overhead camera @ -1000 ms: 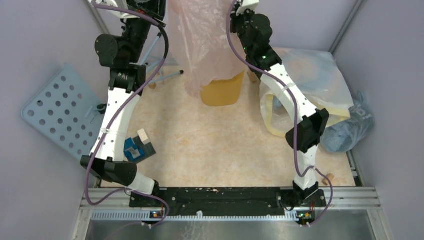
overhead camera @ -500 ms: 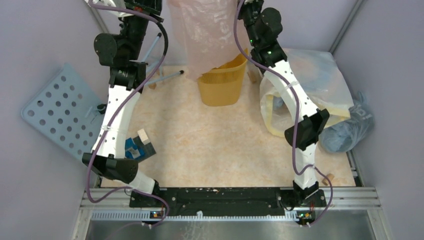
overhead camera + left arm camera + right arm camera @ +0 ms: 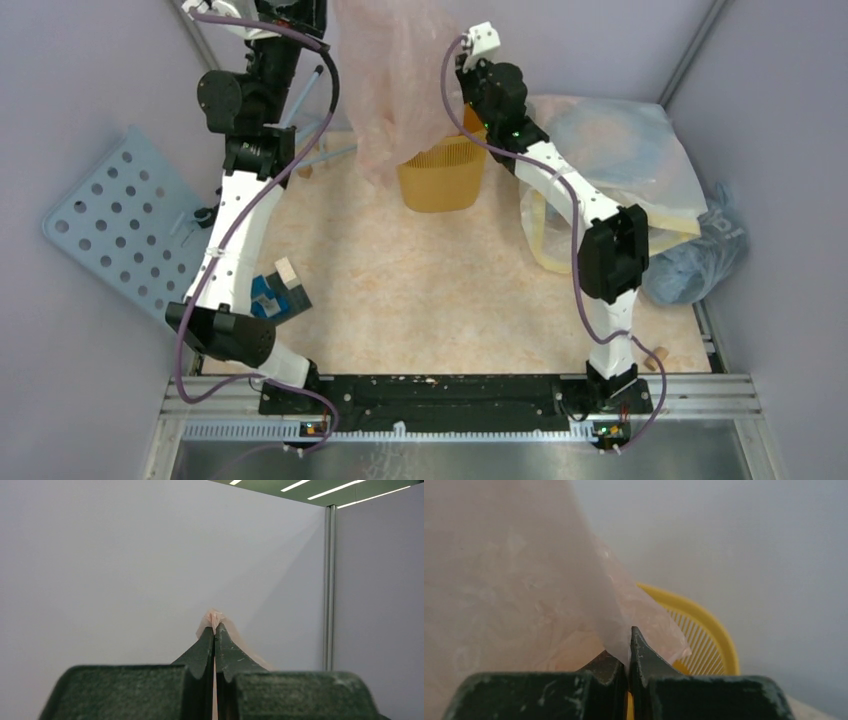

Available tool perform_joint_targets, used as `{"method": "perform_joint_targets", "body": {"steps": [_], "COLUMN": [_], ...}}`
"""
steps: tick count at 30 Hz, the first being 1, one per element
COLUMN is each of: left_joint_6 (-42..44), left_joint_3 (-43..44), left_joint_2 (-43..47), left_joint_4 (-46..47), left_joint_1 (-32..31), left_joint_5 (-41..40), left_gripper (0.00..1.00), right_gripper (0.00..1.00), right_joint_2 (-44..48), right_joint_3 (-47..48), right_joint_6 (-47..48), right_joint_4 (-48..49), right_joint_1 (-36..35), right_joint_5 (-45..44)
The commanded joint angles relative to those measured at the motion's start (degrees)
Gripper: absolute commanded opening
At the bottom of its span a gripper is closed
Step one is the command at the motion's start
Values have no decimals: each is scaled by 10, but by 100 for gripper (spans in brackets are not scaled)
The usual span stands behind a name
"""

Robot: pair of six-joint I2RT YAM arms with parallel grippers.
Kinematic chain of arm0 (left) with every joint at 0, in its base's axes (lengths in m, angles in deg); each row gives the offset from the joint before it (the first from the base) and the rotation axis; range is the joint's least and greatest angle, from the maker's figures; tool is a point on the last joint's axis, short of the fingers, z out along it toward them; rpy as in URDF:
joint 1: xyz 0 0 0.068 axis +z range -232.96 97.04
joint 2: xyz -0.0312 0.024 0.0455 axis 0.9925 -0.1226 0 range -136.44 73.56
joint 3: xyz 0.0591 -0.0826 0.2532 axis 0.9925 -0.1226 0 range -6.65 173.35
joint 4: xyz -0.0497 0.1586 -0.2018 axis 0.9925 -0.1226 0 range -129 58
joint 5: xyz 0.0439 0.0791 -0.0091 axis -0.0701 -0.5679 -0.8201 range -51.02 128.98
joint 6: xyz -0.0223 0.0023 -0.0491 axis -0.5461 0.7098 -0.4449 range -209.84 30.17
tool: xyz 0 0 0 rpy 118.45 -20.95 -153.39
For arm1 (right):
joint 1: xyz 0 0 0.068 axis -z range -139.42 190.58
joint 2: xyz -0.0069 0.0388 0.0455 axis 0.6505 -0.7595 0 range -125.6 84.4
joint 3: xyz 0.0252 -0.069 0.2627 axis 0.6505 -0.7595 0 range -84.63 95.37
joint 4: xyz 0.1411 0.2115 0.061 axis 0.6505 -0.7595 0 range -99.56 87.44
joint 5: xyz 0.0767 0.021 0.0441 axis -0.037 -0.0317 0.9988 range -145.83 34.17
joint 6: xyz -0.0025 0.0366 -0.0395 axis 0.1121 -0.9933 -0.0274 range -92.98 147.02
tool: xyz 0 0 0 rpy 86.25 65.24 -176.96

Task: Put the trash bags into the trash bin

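Observation:
The trash bag point(image 3: 395, 80), a thin pale pink film, hangs at the back of the table, and its lower folds drape over the left rim of the yellow-orange trash bin point(image 3: 445, 180). My left gripper point(image 3: 215, 629) is raised high at the top edge of the top view, shut on a bunched corner of the film. My right gripper point(image 3: 629, 641) sits lower, just above the bin's rim point(image 3: 716, 630), shut on another edge of the bag point(image 3: 524, 580). The bag hides the inside of the bin.
A big whitish-yellow sack point(image 3: 610, 150) lies right of the bin, with a grey-blue plastic bag point(image 3: 700, 255) beyond it at the right wall. A pale blue perforated panel point(image 3: 115, 230) leans at the left. Small blue and black blocks point(image 3: 275, 292) sit by the left arm.
My right gripper has dropped from the top edge down toward the bin's rim, pulling its side of the bag lower. The left gripper has stayed high, and the film now slants down to the right.

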Motion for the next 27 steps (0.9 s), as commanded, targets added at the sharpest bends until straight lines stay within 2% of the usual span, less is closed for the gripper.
{"method": "perform_joint_targets", "body": {"steps": [1,3,8,11,16,23,27], "left_joint_6": [-18,-28,-43,-42,-58,-60,-59], "left_joint_3": [-28,-26,-6,12,3,-7,-12], "left_joint_2": [5,-10,-50,-71,-85,-89,-88], "left_joint_4": [43,45,40,21,26,29,30], "left_joint_1": [3,3,3,3,3,3,3], "left_joint_5": [13,24,51,62,71,76,76], "left_gripper": [0,0,0,0,0,0,0], "right_gripper": [0,0,2,21,29,65,75], "right_joint_2": [67,72,92,104,134,164,152], "right_joint_3": [-60,-84,-125,-96,-61,-50,-25], "right_joint_6": [-36,-61,-73,-62,-54,-60,-68], "right_joint_4": [-2,-12,-9,-42,-98,-163,-201], "right_joint_1": [3,3,3,3,3,3,4], "right_joint_5": [64,82,60,40,27,-14,-62]}}
